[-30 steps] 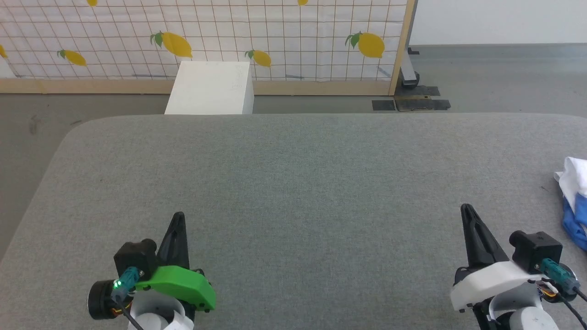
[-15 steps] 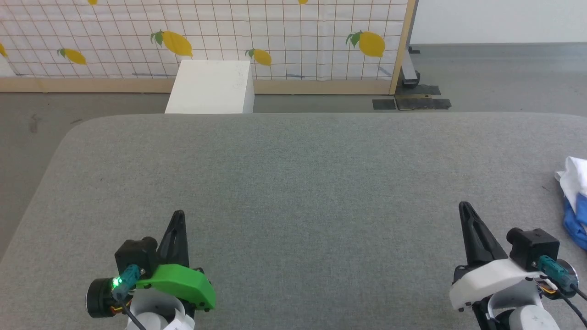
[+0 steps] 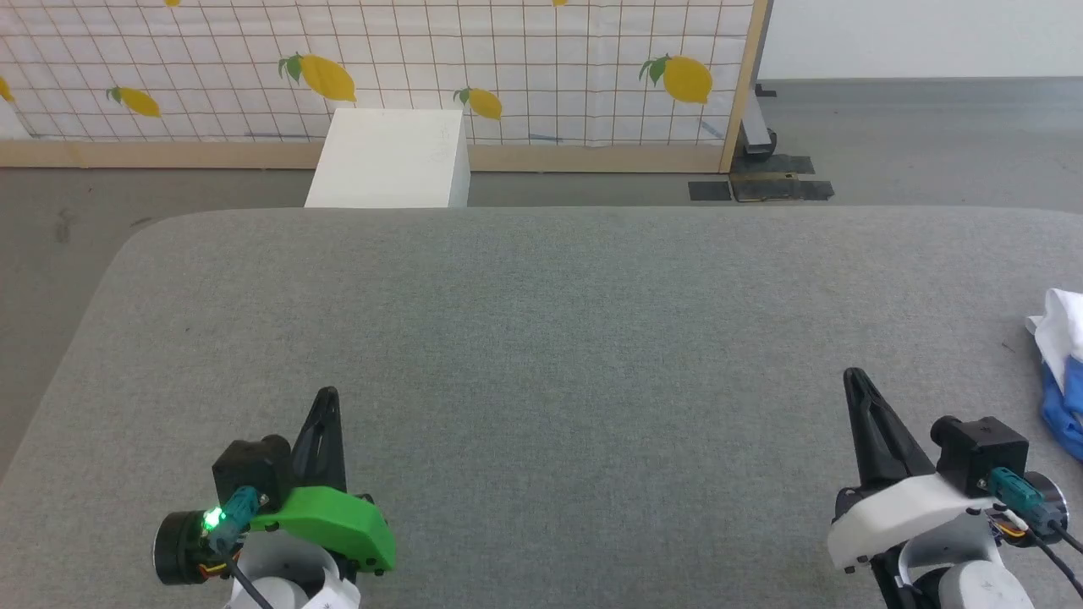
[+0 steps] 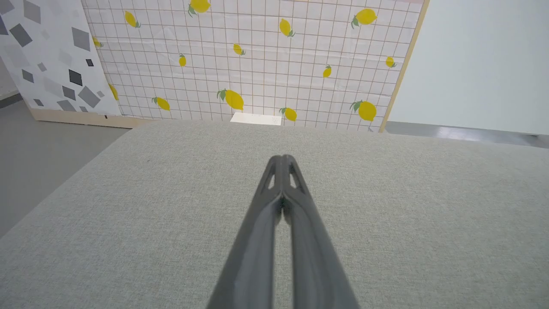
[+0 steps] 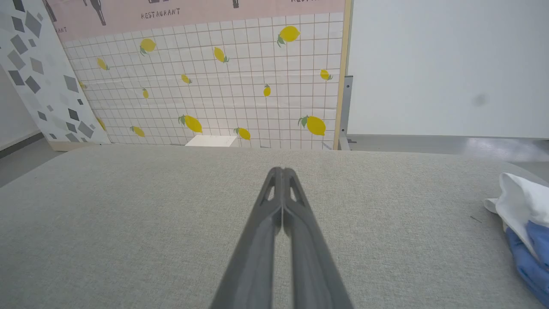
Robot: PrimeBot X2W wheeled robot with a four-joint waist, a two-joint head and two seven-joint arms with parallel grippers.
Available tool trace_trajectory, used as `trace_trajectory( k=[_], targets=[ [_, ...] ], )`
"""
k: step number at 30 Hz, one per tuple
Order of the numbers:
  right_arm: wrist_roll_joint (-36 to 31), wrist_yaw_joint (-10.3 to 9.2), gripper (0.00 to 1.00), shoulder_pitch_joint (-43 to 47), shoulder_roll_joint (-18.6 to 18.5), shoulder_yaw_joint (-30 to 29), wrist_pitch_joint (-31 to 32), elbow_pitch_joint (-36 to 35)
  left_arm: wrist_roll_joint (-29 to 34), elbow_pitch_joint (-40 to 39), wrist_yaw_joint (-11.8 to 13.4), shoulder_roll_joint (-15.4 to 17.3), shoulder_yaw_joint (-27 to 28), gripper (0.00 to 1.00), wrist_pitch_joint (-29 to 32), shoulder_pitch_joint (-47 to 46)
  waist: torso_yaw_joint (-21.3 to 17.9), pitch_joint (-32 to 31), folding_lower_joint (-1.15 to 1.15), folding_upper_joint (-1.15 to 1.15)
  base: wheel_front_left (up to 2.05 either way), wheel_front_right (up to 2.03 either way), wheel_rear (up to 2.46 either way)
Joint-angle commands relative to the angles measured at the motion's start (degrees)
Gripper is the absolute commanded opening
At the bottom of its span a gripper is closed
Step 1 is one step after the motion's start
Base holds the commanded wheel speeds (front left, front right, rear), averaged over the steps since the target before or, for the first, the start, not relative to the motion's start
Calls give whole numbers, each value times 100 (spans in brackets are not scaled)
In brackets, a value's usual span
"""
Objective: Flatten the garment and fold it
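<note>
While the garment (image 3: pixel 1062 334) lies bunched and unflattened, the head view puts it on the grey surface (image 3: pixel 541 338) far to the right of the white box (image 3: pixel 389 161) and nearer the robot, its white and blue folds cut by the picture's edge. The left gripper (image 3: pixel 326 397) sits nearer the robot than the box and slightly to its left, and the right gripper (image 3: pixel 850 376) is well to the box's right, short of the cloth and not touching it. In the left wrist view, the left gripper (image 4: pixel 282 159) has its fingers pressed together and empty, aimed just right of the box (image 4: pixel 256 119). In the right wrist view, the right gripper (image 5: pixel 282 171) is likewise pressed together on nothing, aimed to the right of the box (image 5: pixel 211 140), with the garment (image 5: pixel 521 219) heaped farther right again. No part of the task looks begun. The chief risk, I judge, is a reach made with the fingers pressed together, which would shove the thin cloth farther right from the box and perhaps off the surface. A blind pinch into the heap could also catch several layers at once, so it would lift as a clump and not spread.
</note>
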Motion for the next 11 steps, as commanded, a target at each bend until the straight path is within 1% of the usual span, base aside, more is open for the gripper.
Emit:
trace_trajectory(
  k=[1, 11],
  targets=[
    [-86, -4, 0, 90, 6, 20, 27, -61, 78, -48, -31, -16, 28, 0, 40, 84, 1, 1, 0, 0, 0, 0, 0],
    [-174, -5, 0, 107, 7, 47, 110, -167, 217, -161, -50, -34, 78, 0, 147, 114, 7, 13, 0, 0, 0, 0, 0]
  ],
)
